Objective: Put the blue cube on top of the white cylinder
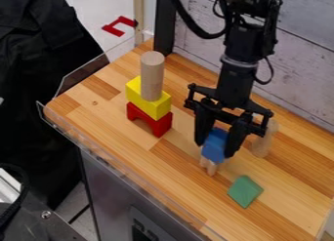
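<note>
The wooden table (189, 181) lies beneath the gripper (215, 148), its smooth top made of honey-coloured and browner strips with visible grain and a small dark knot. A clear, thin, stiff rim (108, 157) runs along its edge, well apart from the gripper. Behind the gripper stands a wall (303, 54) of pale, weathered-looking boards with dark seams. The black arm (235, 84) comes in from the top edge, smooth and rounded above, with cables looping beside it and a jointed, angular gripper below.

The gripper is closed on the blue cube (215, 146), a flat-sided block pinched between its two black fingers over the table. Well apart to the left of the gripper, as viewed, is a stack. At its base is a red arch (158, 125) with a curved cut-out; on that sits a yellow block (153, 107) with flat faces; and on top stands a tall, round cylinder (152, 75) of pale wood. The cube is apart from this cylinder.

A pale wooden piece (263, 141) with a rounded outline is just right of the gripper, partly behind it. Nearer the viewer than the gripper lies a green wedge (244, 190) with sloping faces. Directly below the cube is a small wooden piece (209, 166), partly hidden.
</note>
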Robot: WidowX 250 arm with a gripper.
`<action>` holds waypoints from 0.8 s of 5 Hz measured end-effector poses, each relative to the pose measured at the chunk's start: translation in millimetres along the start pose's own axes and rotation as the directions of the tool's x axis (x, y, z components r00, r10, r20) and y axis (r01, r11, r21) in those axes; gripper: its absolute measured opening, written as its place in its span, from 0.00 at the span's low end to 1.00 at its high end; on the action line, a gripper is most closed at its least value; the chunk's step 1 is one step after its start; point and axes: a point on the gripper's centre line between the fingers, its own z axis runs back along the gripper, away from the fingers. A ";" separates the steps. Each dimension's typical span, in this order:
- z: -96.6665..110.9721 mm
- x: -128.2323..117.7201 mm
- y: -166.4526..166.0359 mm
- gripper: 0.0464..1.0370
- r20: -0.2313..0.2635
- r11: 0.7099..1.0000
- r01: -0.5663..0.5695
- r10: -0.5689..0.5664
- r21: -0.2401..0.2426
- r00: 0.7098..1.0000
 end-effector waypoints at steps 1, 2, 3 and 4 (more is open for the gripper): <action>3.3 0.3 4.2 0.50 0.001 0.999 0.006 -0.006 0.037 1.000; 55.2 -7.5 3.1 0.50 0.175 1.000 0.024 -0.026 0.011 0.984; 103.2 -24.7 18.2 0.50 0.282 1.000 -0.002 -0.007 0.031 0.959; 134.6 -36.1 32.8 0.50 0.332 0.998 -0.036 0.020 0.043 0.943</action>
